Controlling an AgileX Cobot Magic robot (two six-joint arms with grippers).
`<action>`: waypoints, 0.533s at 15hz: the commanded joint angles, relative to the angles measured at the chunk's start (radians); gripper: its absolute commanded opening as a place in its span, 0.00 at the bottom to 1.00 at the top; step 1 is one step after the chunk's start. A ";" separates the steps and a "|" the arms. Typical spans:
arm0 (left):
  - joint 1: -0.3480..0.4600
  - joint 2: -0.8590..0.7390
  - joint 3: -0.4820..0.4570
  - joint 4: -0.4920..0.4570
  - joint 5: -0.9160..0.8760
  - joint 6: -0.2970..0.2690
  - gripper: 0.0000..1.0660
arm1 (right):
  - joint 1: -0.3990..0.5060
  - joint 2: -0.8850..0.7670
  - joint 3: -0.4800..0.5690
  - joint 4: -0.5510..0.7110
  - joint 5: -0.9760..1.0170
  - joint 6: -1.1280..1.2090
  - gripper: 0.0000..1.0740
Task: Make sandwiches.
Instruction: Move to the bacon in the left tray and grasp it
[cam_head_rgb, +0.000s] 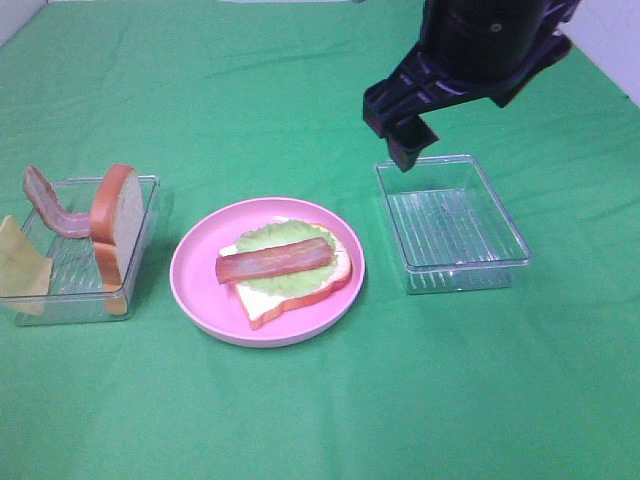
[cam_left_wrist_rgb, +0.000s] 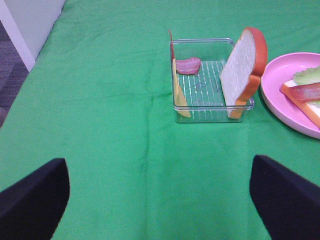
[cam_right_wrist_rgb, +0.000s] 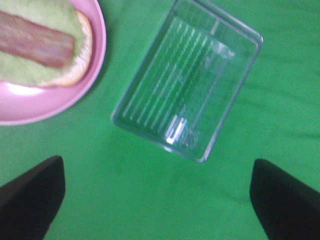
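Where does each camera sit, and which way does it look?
Exterior high: above the table, looking down at the pink plate with the sandwich; the right tool shows.
Left wrist: on the left arm, looking across the table at the left tray and its bread slice; the left tool shows, open.
Right wrist: on the right arm, looking down at the right tray; the right tool shows too, open.
Shared: all three see the plate.

Two trays (cam_head_rgb: 465, 276) (cam_head_rgb: 60, 306), two bread slices (cam_head_rgb: 118, 215) (cam_head_rgb: 262, 301)
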 joint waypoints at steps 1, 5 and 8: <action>0.002 -0.002 0.000 0.002 -0.004 0.000 0.85 | -0.002 -0.054 0.002 0.008 0.190 0.015 0.90; 0.002 -0.002 0.000 0.002 -0.004 0.000 0.85 | -0.002 -0.196 0.154 0.030 0.204 0.019 0.90; 0.002 -0.002 0.000 0.002 -0.004 0.000 0.85 | -0.056 -0.348 0.332 0.060 0.171 0.020 0.90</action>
